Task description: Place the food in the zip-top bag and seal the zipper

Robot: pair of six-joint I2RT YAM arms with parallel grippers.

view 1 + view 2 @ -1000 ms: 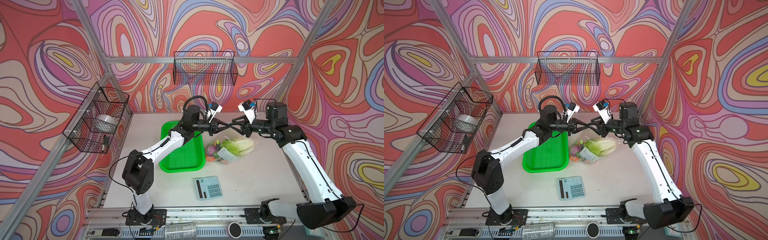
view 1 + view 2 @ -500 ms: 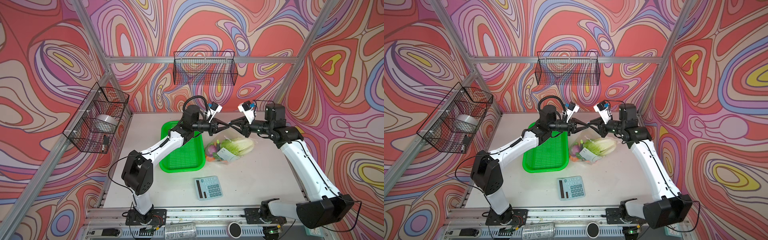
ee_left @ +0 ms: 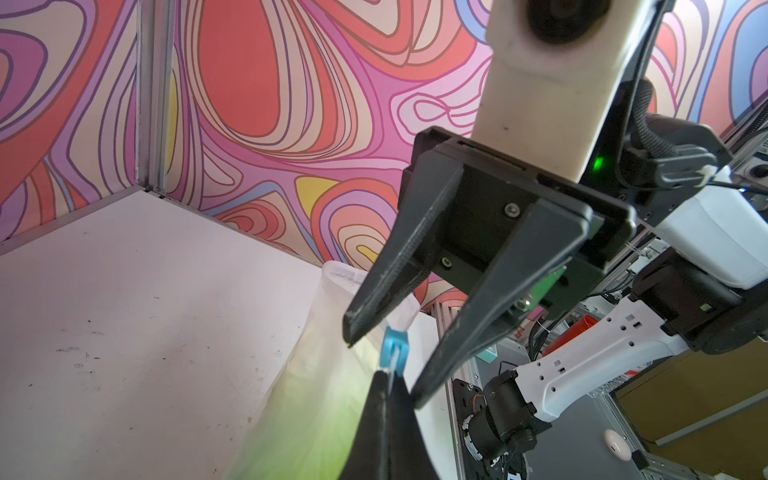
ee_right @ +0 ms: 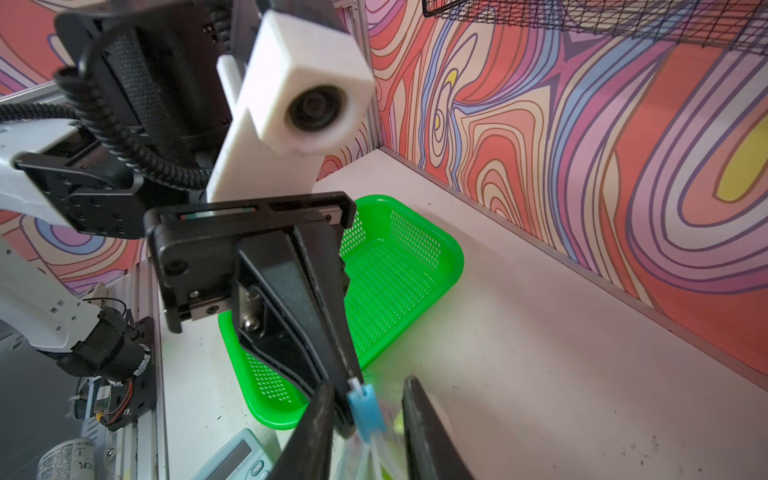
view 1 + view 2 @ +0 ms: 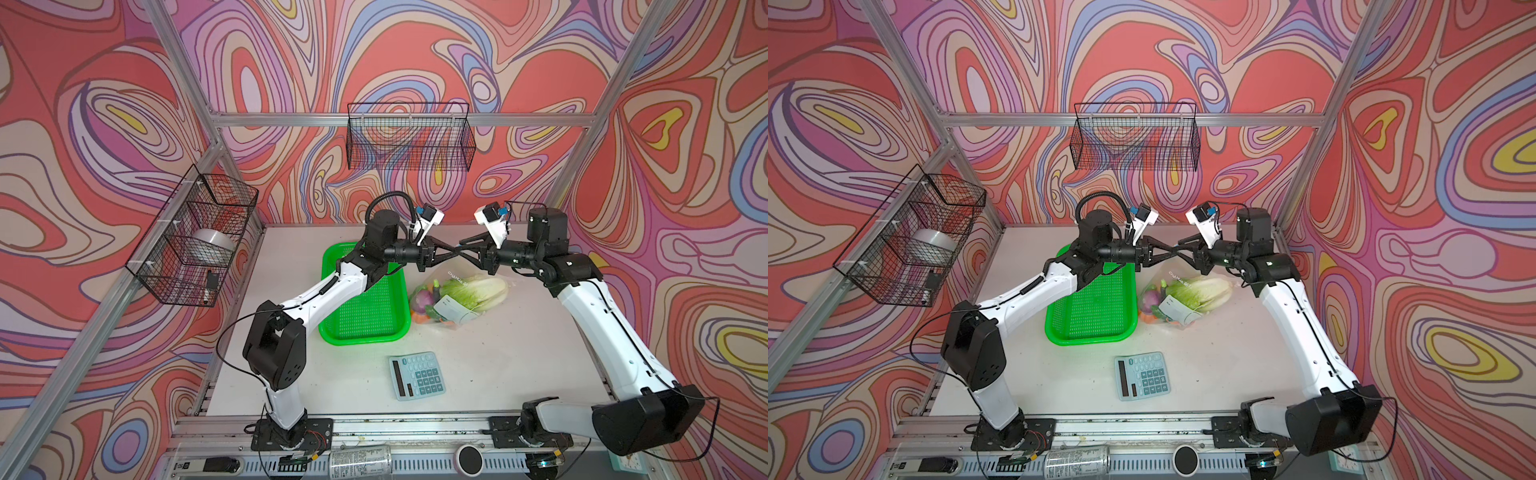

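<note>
Left hand (image 5: 454, 252) faces right hand (image 5: 465, 249) above white table (image 5: 519, 353), swirled walls (image 5: 415, 54).

The table (image 5: 519, 365) is white and flat, with little dark marks on it. In a top view, a green basket (image 5: 365, 307) sits near the middle, a bit to the left. Just beside it on the right rests a clear bag (image 5: 446, 270) with toy vegetables (image 5: 478, 291) inside. A light blue calculator (image 5: 417, 375) lies lower down, apart from both.
</note>
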